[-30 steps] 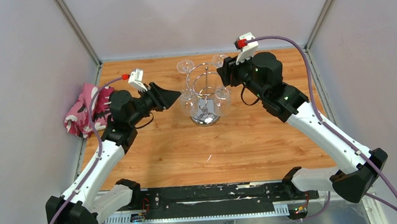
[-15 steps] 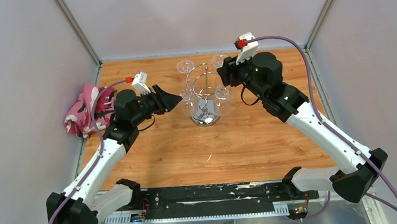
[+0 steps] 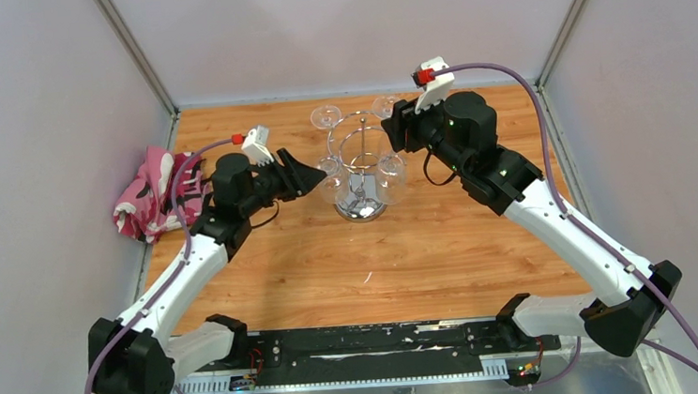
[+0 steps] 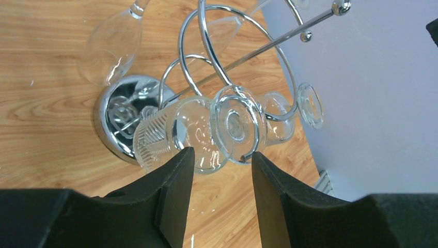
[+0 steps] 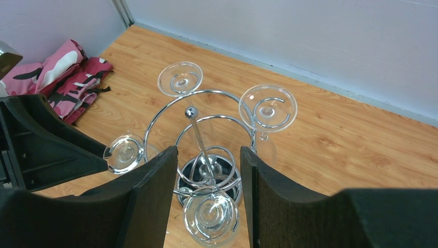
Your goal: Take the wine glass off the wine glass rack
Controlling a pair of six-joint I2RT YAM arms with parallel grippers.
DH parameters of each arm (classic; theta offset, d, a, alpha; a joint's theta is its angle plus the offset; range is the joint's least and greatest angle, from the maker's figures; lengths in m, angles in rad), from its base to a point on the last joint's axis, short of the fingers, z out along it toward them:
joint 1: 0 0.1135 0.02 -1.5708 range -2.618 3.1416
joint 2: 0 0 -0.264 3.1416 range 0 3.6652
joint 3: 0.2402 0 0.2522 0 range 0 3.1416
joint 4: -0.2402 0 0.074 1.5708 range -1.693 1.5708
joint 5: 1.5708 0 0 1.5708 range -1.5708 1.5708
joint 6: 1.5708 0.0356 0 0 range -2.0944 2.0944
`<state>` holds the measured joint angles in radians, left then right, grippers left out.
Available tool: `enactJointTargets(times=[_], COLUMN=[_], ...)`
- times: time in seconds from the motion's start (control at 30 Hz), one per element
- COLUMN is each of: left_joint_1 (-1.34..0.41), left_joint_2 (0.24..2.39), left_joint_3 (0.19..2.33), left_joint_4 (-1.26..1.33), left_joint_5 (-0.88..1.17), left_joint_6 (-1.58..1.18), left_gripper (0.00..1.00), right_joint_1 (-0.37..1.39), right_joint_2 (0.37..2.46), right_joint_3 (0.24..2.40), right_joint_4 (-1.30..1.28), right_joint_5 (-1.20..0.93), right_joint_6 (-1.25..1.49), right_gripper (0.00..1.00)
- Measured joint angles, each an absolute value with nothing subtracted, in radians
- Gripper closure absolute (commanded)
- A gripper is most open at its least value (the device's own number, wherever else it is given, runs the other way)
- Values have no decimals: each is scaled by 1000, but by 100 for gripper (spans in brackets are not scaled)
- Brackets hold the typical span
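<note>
My left hand (image 3: 313,173), open, nine o'clock of wine glass rack (image 3: 362,207), wine glass (image 4: 235,124) foot just off its fingertips, my right hand (image 3: 392,126), open, one o'clock.

The wine glass rack (image 4: 114,111) was polished chrome wire, its round base mirror-bright. The wine glass (image 4: 196,132) was clear, glossy glass, ribbed near its rim. The worktop (image 3: 443,246) showed smooth wood grain. The left tool (image 4: 219,157) and right tool (image 5: 208,155) looked matt black. The crumpled cloth (image 3: 146,196) was soft printed fabric.
</note>
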<state>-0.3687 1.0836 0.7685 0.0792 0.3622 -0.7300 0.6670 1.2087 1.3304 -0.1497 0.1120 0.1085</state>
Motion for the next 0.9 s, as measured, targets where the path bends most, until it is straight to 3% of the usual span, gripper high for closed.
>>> enactJointTargets(times=[0.9], left_joint_1=[-379], left_joint_2=[1116], left_joint_3=[829], left_joint_4=[91], left_joint_5=[367], left_joint_6=[-722], left_gripper=[50], right_joint_1=[667], right_joint_2=[1209], right_joint_3=[1330], right_joint_4=[-150], right_joint_5=[112], right_joint_6=[110], right_gripper=[48])
